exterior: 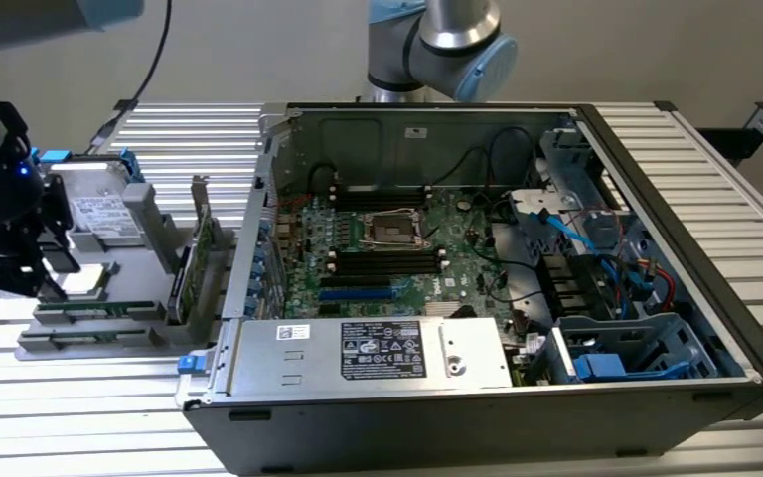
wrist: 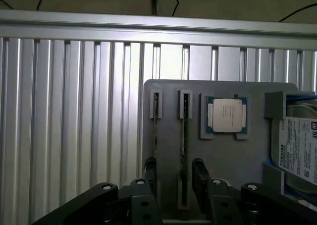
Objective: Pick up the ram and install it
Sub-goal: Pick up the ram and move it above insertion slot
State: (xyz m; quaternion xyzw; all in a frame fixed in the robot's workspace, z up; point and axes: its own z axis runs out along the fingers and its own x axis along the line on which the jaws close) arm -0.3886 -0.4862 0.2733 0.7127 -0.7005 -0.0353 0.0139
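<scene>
Straddling the thin, edge-on ram (wrist: pixel 184 131) (upright in a matte grey slotted holder (wrist: pixel 168 93) on the ribbed aluminium bench (wrist: pixel 74 111)), black jaws gape wide, gripping nothing.

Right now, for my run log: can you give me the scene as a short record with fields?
pincer: open, low over the tray
ram: on edge in a tray slot, between the pincer's fingers, not yet lifted
second stick: in the neighbouring slot
cpu: in its tray pocket
drive: beside the cpu
case: open, board exposed
</scene>
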